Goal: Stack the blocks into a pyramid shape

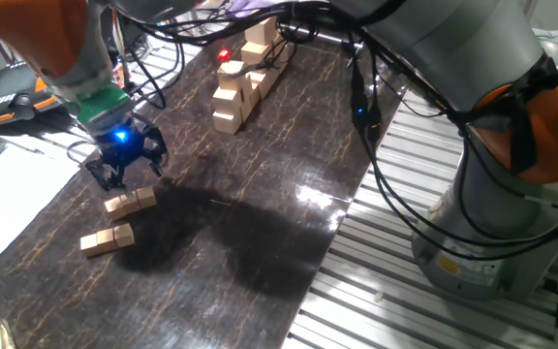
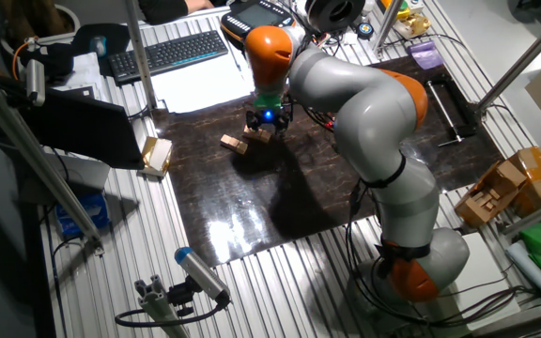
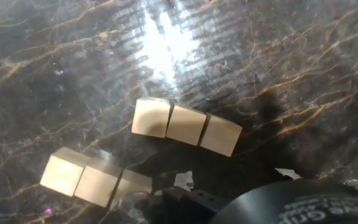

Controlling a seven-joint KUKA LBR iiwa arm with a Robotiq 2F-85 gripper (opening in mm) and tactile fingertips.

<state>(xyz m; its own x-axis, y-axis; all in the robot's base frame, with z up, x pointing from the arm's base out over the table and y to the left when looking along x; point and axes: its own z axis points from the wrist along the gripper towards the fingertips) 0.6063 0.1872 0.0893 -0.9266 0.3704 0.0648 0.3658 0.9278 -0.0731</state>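
Six small tan wooden blocks lie flat on the dark marbled table in two rows of three. In the hand view one row [image 3: 185,126] is in the middle and the other row [image 3: 95,180] at the lower left. In one fixed view the rows lie at the left, one [image 1: 130,202] just below my gripper and the other [image 1: 107,239] nearer the front. No block sits on another. My gripper [image 1: 124,174] hovers some way above the farther row with its jaws spread and nothing between them. It also shows in the other fixed view [image 2: 266,122], above the blocks [image 2: 256,134].
A stepped stack of larger pale wooden blocks [image 1: 243,76] stands at the far end of the table beside a red light [image 1: 225,55]. White paper [image 1: 8,213] lies off the left edge. A keyboard [image 2: 172,52] and a small wooden box [image 2: 156,155] are beyond the mat.
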